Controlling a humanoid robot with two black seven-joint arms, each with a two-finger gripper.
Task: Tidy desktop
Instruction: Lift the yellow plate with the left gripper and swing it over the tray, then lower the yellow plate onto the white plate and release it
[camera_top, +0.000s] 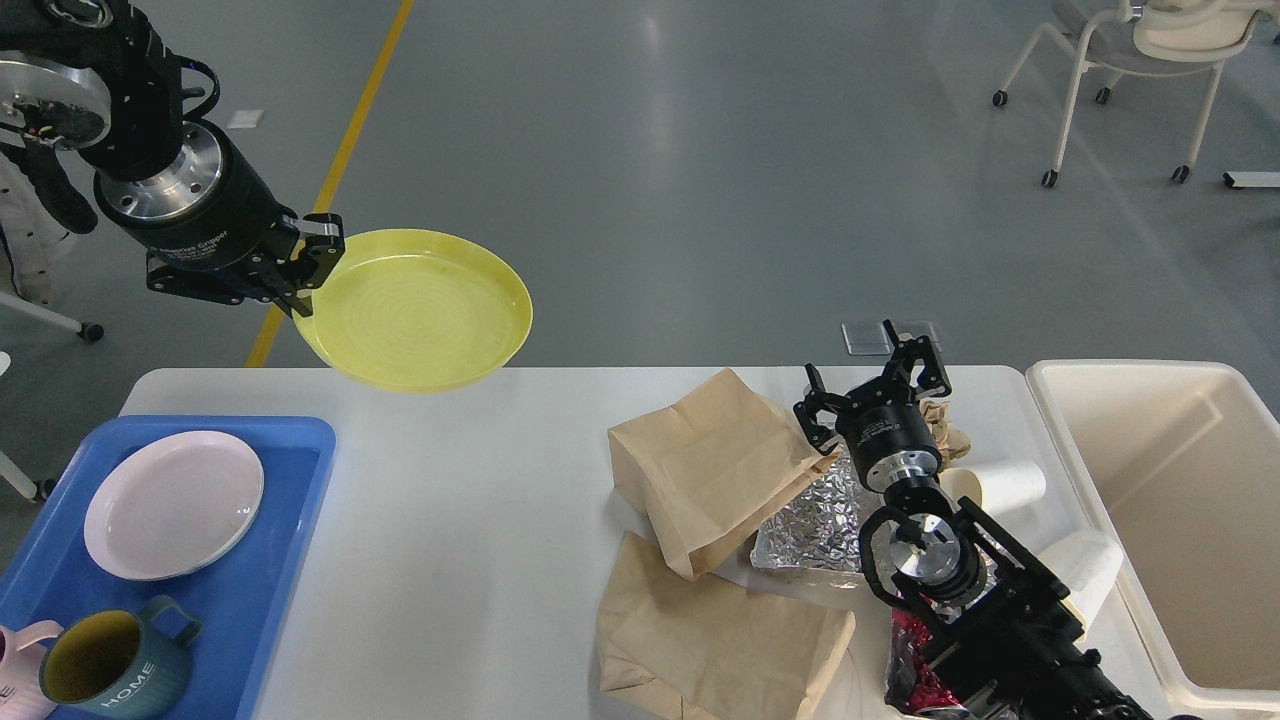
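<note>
My left gripper (312, 268) is shut on the left rim of a yellow plate (415, 308), holding it in the air above the far left part of the white desktop (470, 520). My right gripper (872, 385) stands open over the far right side of the desktop, fingers spread above crumpled brown paper (940, 425) and a sheet of foil (815, 520). Two brown paper bags (715, 470) lie left of the right arm. White paper cups (1005, 485) lie beside it.
A blue tray (280, 570) at the front left holds a pink plate (172, 503), a teal mug (110, 670) and a pink mug (20, 680). A cream bin (1180, 520) stands at the right table end. A red wrapper (905, 665) lies under the right arm.
</note>
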